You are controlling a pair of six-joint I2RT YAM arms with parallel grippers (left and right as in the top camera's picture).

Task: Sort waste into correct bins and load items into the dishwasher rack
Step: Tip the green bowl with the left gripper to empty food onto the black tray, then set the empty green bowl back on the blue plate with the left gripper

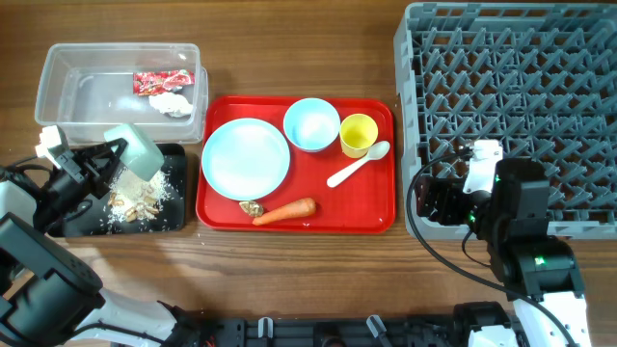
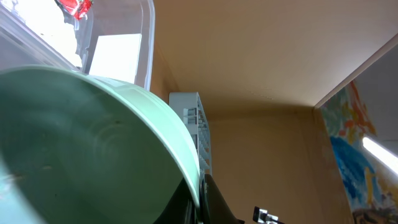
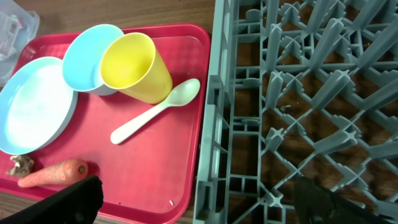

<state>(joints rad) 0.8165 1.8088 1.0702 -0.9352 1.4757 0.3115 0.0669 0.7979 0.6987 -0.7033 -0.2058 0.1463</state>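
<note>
- Nearest the lens on the left wrist is the tilted bowl (image 2: 93, 155), pale blue-green inside and filling most of that view. The left gripper (image 1: 114, 157) has its fingers clamped on the rim.
- Seen from above, that bowl hangs tipped over the far half of the black tray (image 1: 154, 226), with its mouth turned down towards it.
- White crumbs (image 1: 125, 220) and small brown scraps (image 1: 130, 200) lie scattered in the black tray, which sits by the left edge of the table (image 1: 289, 280).
- Just behind it, at the table's far left corner, stands the clear tub (image 1: 58, 77). A red wrapper (image 1: 162, 82) and a crumpled tissue (image 1: 172, 103) lie near its right wall.
- The red tray (image 1: 366, 207) sits mid-table. The plate (image 1: 245, 159) is at its left side and the second bowl (image 1: 311, 123) is by its far edge.
- The yellow cup (image 1: 358, 135) stands upright just beside that bowl on the right. The white spoon (image 1: 359, 164) lies slanted towards the tray's right edge.
- Along the tray's near edge lies the carrot (image 1: 284, 211), with a lone brown bit (image 1: 252, 207) at its left end. Whether the two touch is hard to say.
- The dishwasher rack (image 1: 511, 87) takes up the table's right side, reaching the far right corner.
- The right gripper (image 3: 199, 206) hangs over the rack's left wall near its front corner, with its fingers spread wide and holding nothing.
</note>
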